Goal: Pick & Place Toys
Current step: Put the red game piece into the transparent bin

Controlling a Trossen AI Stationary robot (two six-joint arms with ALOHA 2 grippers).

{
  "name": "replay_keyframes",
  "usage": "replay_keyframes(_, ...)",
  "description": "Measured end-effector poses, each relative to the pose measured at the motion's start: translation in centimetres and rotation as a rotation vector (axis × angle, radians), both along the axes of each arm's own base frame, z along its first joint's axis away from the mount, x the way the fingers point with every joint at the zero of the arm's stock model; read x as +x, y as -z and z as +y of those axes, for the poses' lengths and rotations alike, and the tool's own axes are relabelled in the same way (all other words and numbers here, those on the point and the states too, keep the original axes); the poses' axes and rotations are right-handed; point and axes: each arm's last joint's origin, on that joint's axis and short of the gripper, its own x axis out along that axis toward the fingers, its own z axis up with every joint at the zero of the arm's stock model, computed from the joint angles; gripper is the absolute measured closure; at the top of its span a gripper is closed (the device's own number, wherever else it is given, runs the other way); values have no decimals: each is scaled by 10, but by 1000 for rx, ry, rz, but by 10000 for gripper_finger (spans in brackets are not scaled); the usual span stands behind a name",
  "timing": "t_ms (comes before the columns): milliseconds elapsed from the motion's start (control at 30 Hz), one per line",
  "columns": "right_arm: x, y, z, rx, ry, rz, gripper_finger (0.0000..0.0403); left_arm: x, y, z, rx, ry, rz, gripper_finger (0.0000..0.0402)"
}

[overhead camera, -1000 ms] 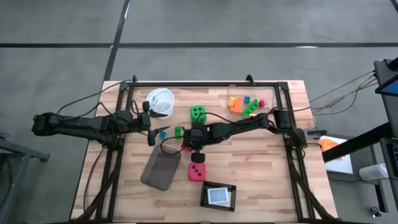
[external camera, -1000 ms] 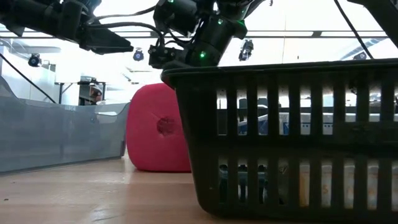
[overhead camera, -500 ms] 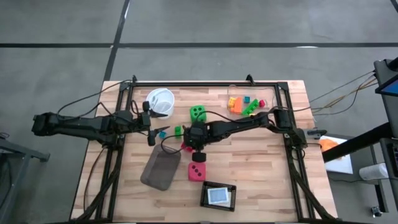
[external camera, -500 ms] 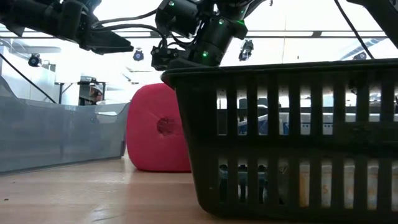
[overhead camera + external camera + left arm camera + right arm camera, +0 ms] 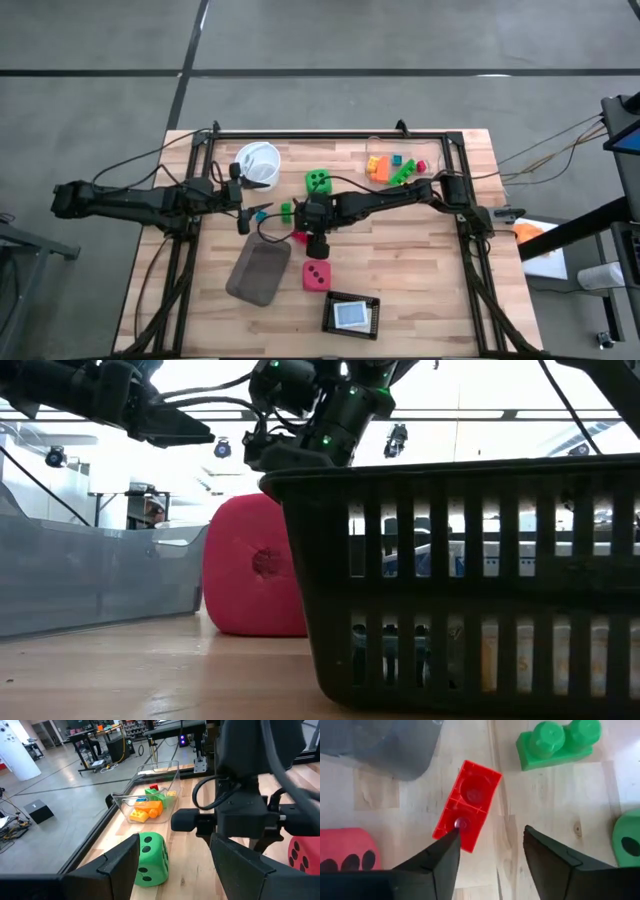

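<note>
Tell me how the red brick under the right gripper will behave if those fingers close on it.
The red brick looks like stiff moulded plastic, so it should not flex. Its flat sides suit a pinch, though the glossy surface may slip. It lies at an angle to the open right gripper, so it may twist as the fingers meet it.

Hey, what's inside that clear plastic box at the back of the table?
The clear plastic box holds orange, yellow, green, red and blue bricks. Any pieces beneath that pile are covered.

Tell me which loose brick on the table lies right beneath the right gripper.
The red brick, flat on the wood under the open right gripper. The green brick lies farther off.
</note>
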Motion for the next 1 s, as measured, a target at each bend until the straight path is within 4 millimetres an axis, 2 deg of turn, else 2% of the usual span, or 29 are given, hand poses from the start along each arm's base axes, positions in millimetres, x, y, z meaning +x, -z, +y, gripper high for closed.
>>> replay_keyframes(200,2,13,-3,6,16,27,184,0,0,0,0,0,-2,157)
replay_keyframes(533,6,23,-6,6,22,30,192,0,0,0,0,-1,-2,157)
replay_keyframes(667,6,26,-6,7,24,36,243,0,0,0,1,-1,-1,157)
replay_keyframes(833,6,26,-6,4,20,35,359,0,0,0,4,-5,0,157)
replay_keyframes(1000,5,20,-7,-96,36,30,381,0,1,1,22,-12,9,157)
